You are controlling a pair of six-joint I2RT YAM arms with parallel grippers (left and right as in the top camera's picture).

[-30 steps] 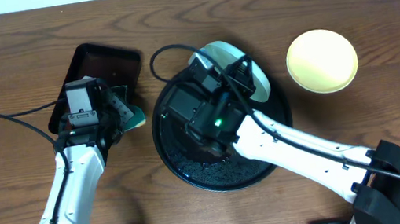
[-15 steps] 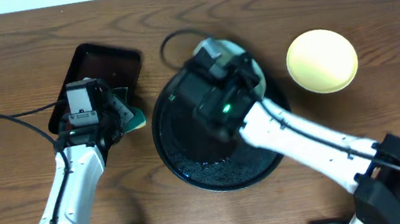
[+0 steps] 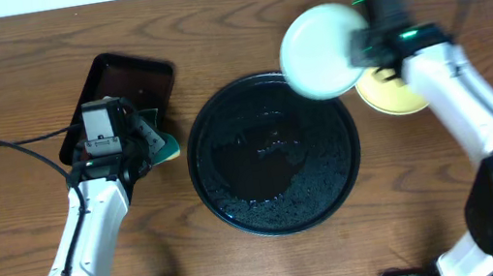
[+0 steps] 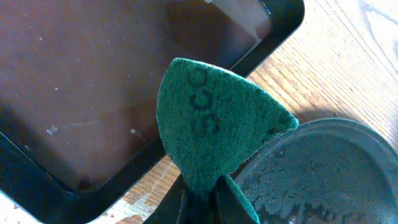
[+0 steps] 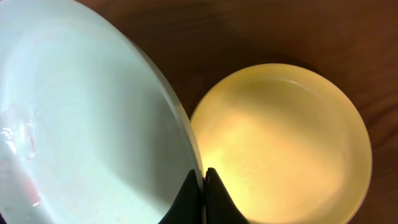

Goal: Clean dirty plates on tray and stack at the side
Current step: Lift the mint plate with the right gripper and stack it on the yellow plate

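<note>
Closely, right end effector (image 5: 203, 182) nipping mint plate (image 5: 87, 118), red smear (image 5: 25, 140) unseen overhead — left end effector (image 4: 202, 194) nipping green pad (image 4: 211, 118).

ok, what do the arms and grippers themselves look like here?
The left arm and right arm have white tubular links with black joint housings. A thin black cable trails off the left wrist; another loops above the right. A green LED is lit on the right wrist. The left gripper and right gripper have slim black fingers.

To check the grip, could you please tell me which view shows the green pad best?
Left wrist: the green pad is in the middle of it, pinched in the left gripper. Overhead shows a sliver; right wrist, none.
</note>
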